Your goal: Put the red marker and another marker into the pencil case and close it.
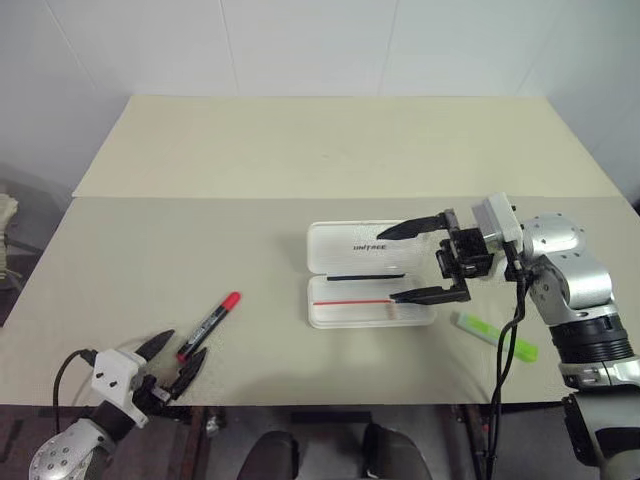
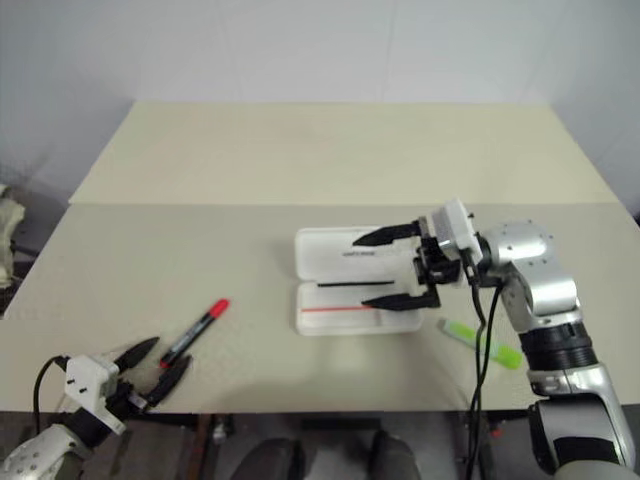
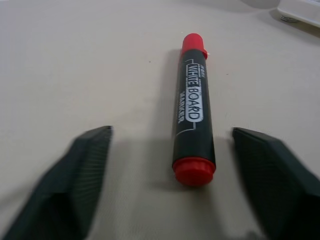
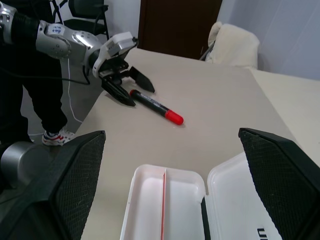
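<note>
The red marker [image 1: 210, 325] lies flat on the table at the front left, its red cap pointing toward the case. My left gripper [image 1: 175, 357] is at its near end, open, and the marker [image 3: 194, 120] lies between the fingers [image 3: 75, 175] with a gap on each side. The white pencil case [image 1: 345, 250] lies open mid-table, lid flat behind the tray [image 1: 330, 315]. In the tray lies a thin red stick [image 1: 350, 300]. My right gripper [image 1: 388, 266] hovers open over the case's right end, pointing left. The lime-green highlighter [image 1: 495, 337] lies right of the case.
The table's front edge [image 1: 300, 404] runs just behind my left gripper. A seam [image 1: 200, 197] crosses the tabletop behind the case. A cream-cushioned seat [image 4: 235, 42] stands beyond the table's left side.
</note>
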`<act>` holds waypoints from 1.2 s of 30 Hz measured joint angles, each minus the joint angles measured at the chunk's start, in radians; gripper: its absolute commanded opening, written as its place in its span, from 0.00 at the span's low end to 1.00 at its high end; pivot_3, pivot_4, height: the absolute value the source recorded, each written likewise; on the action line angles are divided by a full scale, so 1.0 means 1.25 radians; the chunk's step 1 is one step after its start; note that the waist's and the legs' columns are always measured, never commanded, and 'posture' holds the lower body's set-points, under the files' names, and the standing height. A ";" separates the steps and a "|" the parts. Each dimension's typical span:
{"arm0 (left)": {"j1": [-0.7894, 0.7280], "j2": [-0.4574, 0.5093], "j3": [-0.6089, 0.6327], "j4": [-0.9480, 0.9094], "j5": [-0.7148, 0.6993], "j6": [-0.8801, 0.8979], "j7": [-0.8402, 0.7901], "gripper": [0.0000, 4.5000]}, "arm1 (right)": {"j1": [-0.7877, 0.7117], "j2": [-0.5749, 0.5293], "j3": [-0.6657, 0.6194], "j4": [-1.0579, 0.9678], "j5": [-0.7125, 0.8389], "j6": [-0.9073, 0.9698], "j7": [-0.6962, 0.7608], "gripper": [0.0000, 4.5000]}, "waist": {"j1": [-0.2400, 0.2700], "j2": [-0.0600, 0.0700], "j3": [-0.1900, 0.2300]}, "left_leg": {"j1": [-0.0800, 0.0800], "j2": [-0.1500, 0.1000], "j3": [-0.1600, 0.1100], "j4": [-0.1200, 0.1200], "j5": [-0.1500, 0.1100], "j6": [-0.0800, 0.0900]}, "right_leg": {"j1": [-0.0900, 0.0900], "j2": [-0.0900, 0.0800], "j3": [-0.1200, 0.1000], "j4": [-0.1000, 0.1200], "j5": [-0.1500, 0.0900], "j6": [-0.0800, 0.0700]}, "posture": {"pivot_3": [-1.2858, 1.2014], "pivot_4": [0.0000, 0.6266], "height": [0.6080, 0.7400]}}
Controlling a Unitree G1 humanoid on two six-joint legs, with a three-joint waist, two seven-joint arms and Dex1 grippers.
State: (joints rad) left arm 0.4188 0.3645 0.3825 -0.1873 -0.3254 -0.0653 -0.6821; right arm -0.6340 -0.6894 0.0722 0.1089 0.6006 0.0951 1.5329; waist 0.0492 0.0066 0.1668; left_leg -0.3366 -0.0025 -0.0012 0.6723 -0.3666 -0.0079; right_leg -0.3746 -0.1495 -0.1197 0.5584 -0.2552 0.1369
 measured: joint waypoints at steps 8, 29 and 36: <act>0.000 0.009 -0.016 -0.035 0.001 0.046 0.024 0.14 | 0.014 0.000 -0.002 -0.023 0.001 0.014 -0.003 1.00 | 0.003 0.001 -0.001 | 0.000 0.000 0.000 0.000 0.000 0.000 | 0.000 0.000 0.000 0.000 0.000 0.000 | 0.52 0.24 1.00; -0.088 0.201 -0.052 -0.200 -0.158 0.108 -0.166 0.14 | 0.057 0.000 -0.063 -0.014 -0.016 0.010 -0.035 1.00 | -0.018 -0.003 0.000 | 0.000 0.001 0.002 -0.002 -0.002 0.000 | -0.001 0.001 -0.002 -0.002 0.000 0.000 | 0.52 0.24 1.00; -0.268 0.215 -0.193 -0.066 -0.068 0.092 -0.207 0.14 | 0.156 -0.045 -0.139 -0.095 -0.011 0.029 -0.075 1.00 | -0.019 -0.003 0.000 | 0.001 0.001 0.004 -0.003 -0.002 0.000 | -0.001 0.002 -0.004 -0.001 0.000 0.000 | 0.52 0.24 1.00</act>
State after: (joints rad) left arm 0.0838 0.6326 0.1414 -0.2704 -0.4110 0.0492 -0.9406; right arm -0.4387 -0.7462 -0.1019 -0.0101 0.5873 0.1310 1.4389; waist 0.0258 0.0032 0.1671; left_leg -0.3360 -0.0007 0.0040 0.6683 -0.3696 -0.0079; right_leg -0.3764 -0.1474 -0.1245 0.5570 -0.2554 0.1366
